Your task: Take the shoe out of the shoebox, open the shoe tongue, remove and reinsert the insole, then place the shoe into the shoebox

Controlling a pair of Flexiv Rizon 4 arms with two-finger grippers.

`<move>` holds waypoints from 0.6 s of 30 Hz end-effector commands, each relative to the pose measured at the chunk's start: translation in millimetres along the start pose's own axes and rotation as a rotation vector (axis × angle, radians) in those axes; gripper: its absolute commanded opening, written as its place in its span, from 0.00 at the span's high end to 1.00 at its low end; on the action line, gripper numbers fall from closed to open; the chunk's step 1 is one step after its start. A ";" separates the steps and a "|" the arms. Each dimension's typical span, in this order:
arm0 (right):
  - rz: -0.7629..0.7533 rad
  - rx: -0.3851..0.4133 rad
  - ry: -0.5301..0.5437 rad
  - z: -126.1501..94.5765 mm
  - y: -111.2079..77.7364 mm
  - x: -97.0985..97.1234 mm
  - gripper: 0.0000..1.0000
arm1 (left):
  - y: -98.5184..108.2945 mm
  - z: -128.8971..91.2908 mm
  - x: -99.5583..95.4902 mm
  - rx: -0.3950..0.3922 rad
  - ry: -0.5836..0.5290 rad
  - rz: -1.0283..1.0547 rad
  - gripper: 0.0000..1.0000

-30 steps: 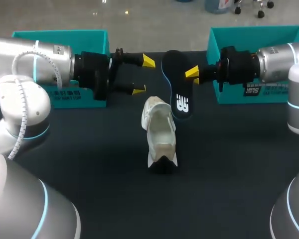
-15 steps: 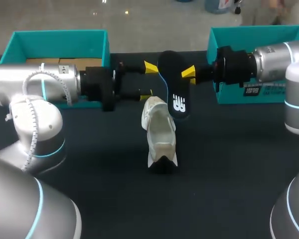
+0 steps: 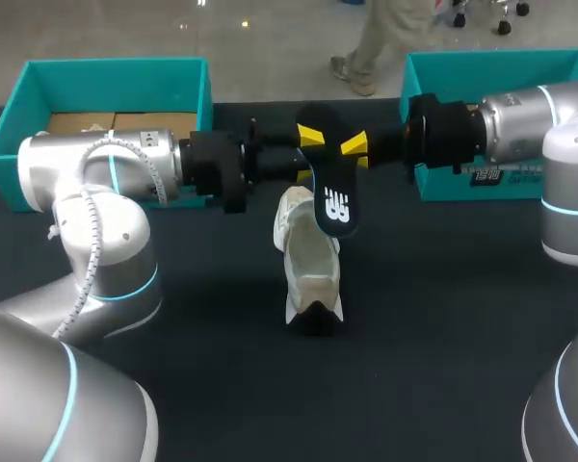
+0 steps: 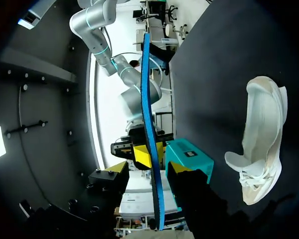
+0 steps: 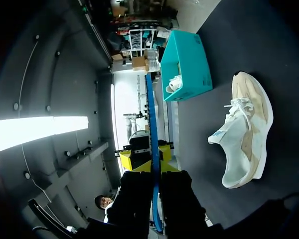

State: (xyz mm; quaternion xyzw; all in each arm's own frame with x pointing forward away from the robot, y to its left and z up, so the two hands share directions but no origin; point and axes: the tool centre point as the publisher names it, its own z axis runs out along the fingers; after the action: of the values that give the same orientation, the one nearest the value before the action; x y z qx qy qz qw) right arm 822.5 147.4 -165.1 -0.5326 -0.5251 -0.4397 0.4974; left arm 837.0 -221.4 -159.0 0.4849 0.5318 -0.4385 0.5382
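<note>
Shoe (image 3: 308, 260) reference: you have one white shoe. It rests on the dark tabletop (image 3: 443, 327) between the arms, outside both shoeboxes.

Two arms are in view. The left arm (image 3: 106, 173) enters from the left and extends level over the tabletop toward the middle. The left gripper (image 3: 306, 154) is released: in the left wrist view its fingers stand apart on either side of the insole, with a gap showing.

The right arm (image 3: 520, 120) enters from the right, also level. The right gripper (image 3: 354, 149) is clenched on the insole; in the right wrist view the fingers press its two faces. The two grippers face each other, with their tips close together.

Two teal shoeboxes stand open-topped at the far edge: the left shoebox (image 3: 116, 72) and the right shoebox (image 3: 501, 67).

One insole (image 3: 334, 192) is present. It is black with a blue edge, held clear of the tabletop, its lower end over the shoe's far end.
</note>
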 end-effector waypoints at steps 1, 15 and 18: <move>0.000 -0.001 0.001 2.9 0.0 -1.0 1.00 | -0.3 8.5 3.1 -0.002 -0.012 0.001 0.60; -0.004 0.014 0.003 7.1 -2.2 0.3 1.00 | -4.5 11.7 5.7 -0.005 -0.025 -0.012 0.92; -0.003 0.014 0.003 7.1 -2.6 -0.1 1.00 | -5.1 12.6 5.4 -0.005 -0.031 -0.012 1.00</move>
State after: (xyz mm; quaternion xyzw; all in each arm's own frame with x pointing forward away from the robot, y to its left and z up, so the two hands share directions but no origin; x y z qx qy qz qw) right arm 819.9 153.2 -164.6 -0.5271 -0.5281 -0.4378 0.5016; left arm 834.7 -231.2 -164.6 0.4754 0.5288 -0.4480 0.5420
